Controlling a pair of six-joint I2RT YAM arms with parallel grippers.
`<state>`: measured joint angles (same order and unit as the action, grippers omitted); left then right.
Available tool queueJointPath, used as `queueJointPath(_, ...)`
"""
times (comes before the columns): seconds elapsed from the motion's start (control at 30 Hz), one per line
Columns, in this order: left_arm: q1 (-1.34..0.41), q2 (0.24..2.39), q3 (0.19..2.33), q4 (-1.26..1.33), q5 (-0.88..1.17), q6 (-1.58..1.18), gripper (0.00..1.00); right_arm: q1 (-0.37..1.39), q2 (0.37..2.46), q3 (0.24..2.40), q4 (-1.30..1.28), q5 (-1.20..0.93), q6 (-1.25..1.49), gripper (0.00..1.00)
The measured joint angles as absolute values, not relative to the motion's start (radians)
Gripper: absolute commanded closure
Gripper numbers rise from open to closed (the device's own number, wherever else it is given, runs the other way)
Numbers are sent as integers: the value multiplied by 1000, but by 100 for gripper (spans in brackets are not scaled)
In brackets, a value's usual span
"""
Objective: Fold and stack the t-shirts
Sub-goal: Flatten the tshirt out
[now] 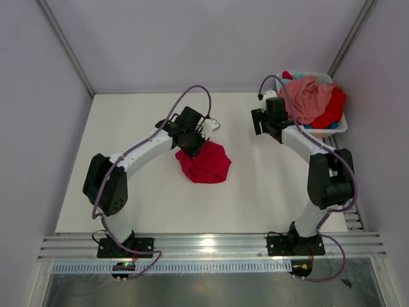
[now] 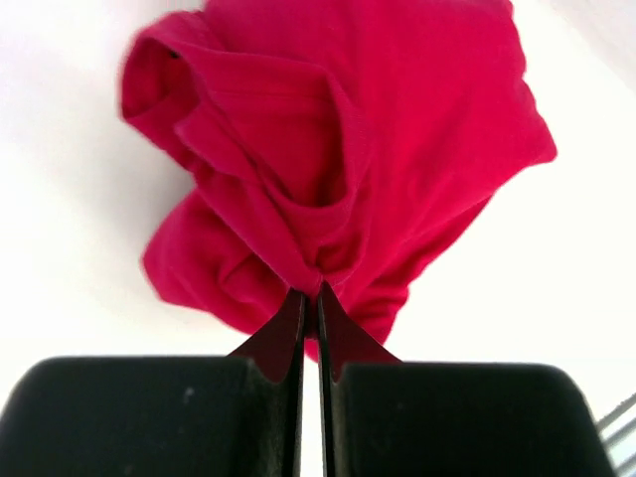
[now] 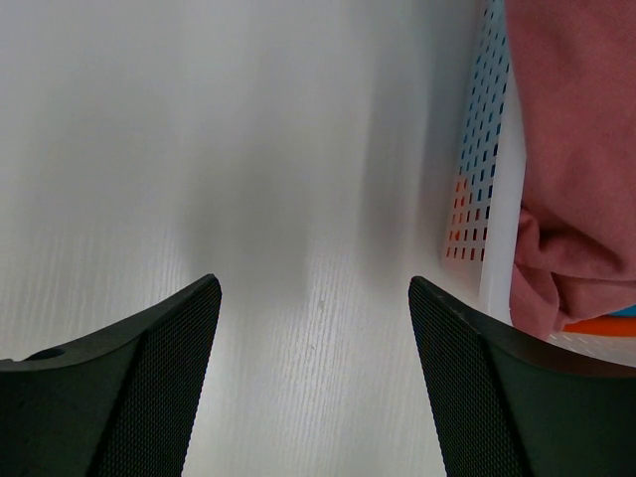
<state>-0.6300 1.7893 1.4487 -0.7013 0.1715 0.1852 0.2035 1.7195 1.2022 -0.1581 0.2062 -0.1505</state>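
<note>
The red shirt [image 1: 204, 163] [image 2: 338, 159] lies crumpled in a loose heap near the middle of the desk [image 1: 128, 141], not spread out, with folds bunched toward its far-left edge. The left gripper [image 1: 192, 148] [image 2: 310, 298] sits at that edge, its jaws pressed together on a pinch of the red fabric (in the left wrist view only a thin line shows between the fingers, and the cloth gathers into it).

Well to the right, at the far right corner of the desk, the pink shirt [image 1: 310, 96] [image 3: 576, 149] is piled on top of the basket [image 1: 340, 129] [image 3: 477, 169] and hangs over its rim. Under and beside it lies a red cloth [image 1: 333, 107], and a bit of teal cloth [image 1: 298, 75] peeks out at the far side.

The right gripper [image 1: 261, 121] [image 3: 313, 288] hovers just left of the basket, above bare desk. Its jaws stand wide apart and hold nothing; the basket's perforated wall shows just beyond its right finger.
</note>
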Motion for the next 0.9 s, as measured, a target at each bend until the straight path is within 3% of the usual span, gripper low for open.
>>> queueJointPath(0.27,-627,1765,1594,-699,-78,272,100,204,1722,1202,-167,155,-150,20)
queueJointPath(0.53,-578,1774,2051,-719,-209,308,100,204,1724,1202,-185,72,-150,20)
queueJointPath(0.9,-501,1733,2180,-731,-276,321,100,224,1724,1202,-198,-7,-152,19)
